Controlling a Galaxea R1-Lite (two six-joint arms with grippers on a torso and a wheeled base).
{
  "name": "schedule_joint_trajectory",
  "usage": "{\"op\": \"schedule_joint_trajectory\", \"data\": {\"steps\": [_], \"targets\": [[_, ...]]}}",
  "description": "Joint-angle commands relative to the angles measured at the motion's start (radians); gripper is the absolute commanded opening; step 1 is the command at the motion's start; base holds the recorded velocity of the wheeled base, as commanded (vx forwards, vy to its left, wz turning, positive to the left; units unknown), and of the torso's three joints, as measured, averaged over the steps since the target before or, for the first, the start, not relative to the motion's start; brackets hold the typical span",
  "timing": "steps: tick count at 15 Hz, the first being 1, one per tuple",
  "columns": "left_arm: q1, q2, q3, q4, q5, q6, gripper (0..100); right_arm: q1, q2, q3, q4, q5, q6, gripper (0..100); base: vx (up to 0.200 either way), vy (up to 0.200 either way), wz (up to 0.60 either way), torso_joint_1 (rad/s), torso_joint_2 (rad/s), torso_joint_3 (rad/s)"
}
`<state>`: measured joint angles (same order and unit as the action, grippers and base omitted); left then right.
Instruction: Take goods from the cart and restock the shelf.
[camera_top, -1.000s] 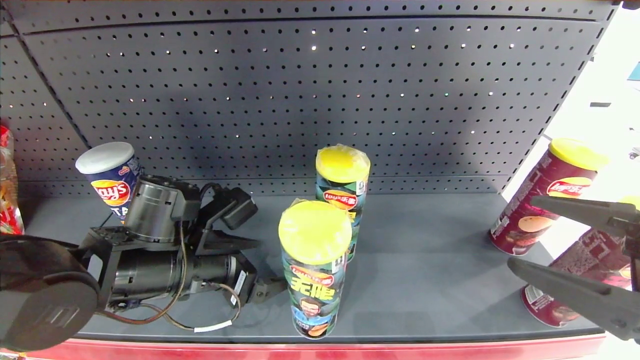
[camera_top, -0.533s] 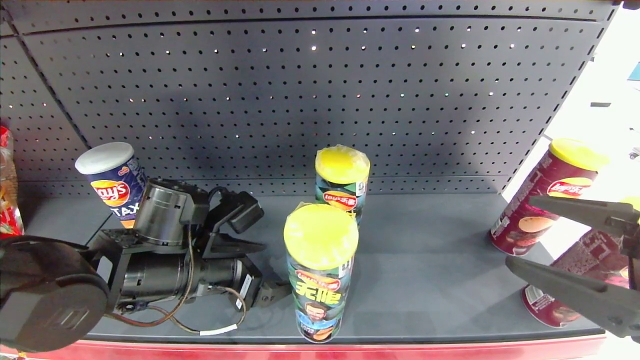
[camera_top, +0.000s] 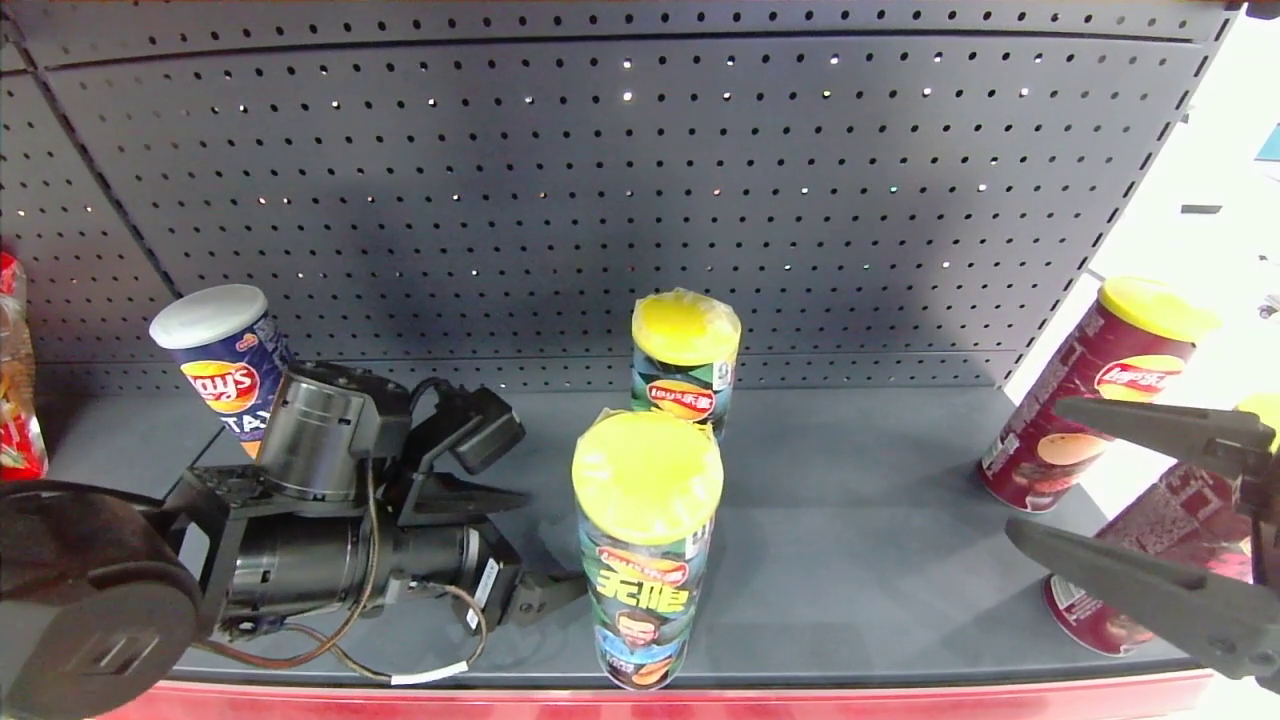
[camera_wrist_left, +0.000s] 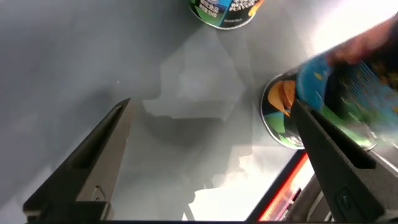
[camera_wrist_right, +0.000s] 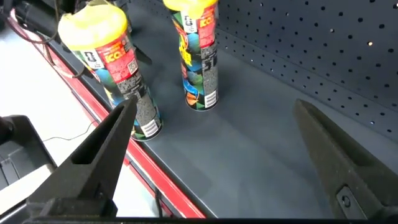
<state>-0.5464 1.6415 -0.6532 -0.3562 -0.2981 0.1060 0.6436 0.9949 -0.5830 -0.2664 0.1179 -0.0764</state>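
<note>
Head view: the front can (camera_top: 645, 560) (yellow lid, green-blue label with a face on it) stands upright by the shelf (camera_top: 850, 530) edge, with the rear can (camera_top: 685, 385) just behind it. The left gripper (camera_top: 550, 540) is spread open, one fingertip right at the front can's side. Left wrist view: the front can (camera_wrist_left: 286, 118) is blurry beside one finger, and the left gripper (camera_wrist_left: 210, 104) is gripping nothing. Right wrist view: the right gripper (camera_wrist_right: 211, 106) is wide open and holds nothing.
</note>
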Motion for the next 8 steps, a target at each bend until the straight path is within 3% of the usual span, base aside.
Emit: {"op": "schedule_joint_trajectory", "data": {"steps": [1,4,6,8], "targets": [[0.028,-0.072,0.017,-0.001,0.024,-0.019,100,0.002,-0.007,0.026,-0.001,-0.001,-0.002,100,0.000,0.000,0.00,0.000,0.00,0.000],[0.072,-0.269,0.095,-0.001,0.076,-0.101,100,0.004,-0.071,0.106,0.001,-0.003,-0.010,100,0.000,0.000,0.00,0.000,0.00,0.000],[0.079,-0.427,0.162,0.005,0.114,-0.135,100,0.008,-0.124,0.161,0.001,-0.003,-0.033,100,0.000,0.000,0.00,0.000,0.00,0.000],[0.079,-0.695,0.264,0.065,0.235,-0.143,100,0.004,-0.206,0.241,0.003,-0.009,-0.051,100,0.000,0.000,0.00,0.000,0.00,0.000]]}}
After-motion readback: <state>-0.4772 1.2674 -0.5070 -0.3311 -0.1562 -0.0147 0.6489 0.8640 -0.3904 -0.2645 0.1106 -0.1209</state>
